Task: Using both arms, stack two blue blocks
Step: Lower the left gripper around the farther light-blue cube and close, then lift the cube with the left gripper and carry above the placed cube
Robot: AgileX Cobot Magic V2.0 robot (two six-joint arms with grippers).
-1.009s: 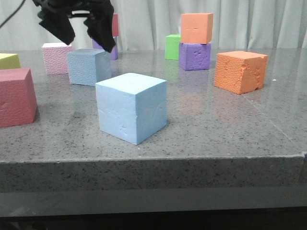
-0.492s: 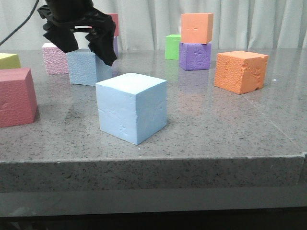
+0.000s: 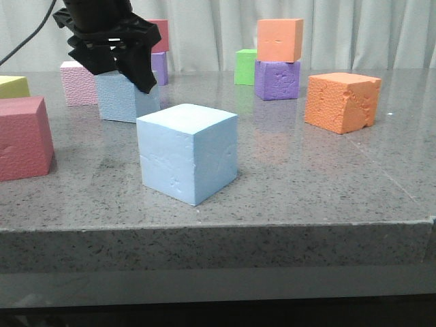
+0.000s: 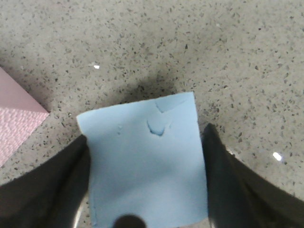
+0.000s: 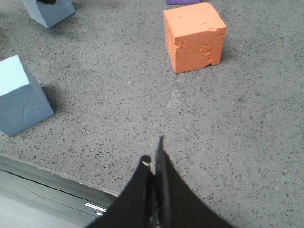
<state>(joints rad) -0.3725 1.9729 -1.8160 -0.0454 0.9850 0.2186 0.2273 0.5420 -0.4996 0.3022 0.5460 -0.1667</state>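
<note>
A smooth pale blue block (image 3: 187,153) stands near the table's front edge; it also shows in the right wrist view (image 5: 21,95). A second blue block (image 3: 126,99) stands on the table further back on the left, and appears in the left wrist view (image 4: 142,166) and the right wrist view (image 5: 50,10). My left gripper (image 3: 125,78) is down over this far block, its black fingers (image 4: 223,175) pressed against two opposite sides. My right gripper (image 5: 154,154) is shut and empty above the table's front edge, out of the front view.
A large orange cube (image 3: 340,102) sits on the right. An orange cube (image 3: 279,39) stands on a purple one (image 3: 276,80) at the back, beside a green cube (image 3: 245,66). Pink (image 3: 80,83), red (image 3: 24,136) and yellow (image 3: 12,86) cubes stand on the left.
My left gripper has come down from above the far blue block until its fingers sit around the block's sides. The blocks have not moved.
</note>
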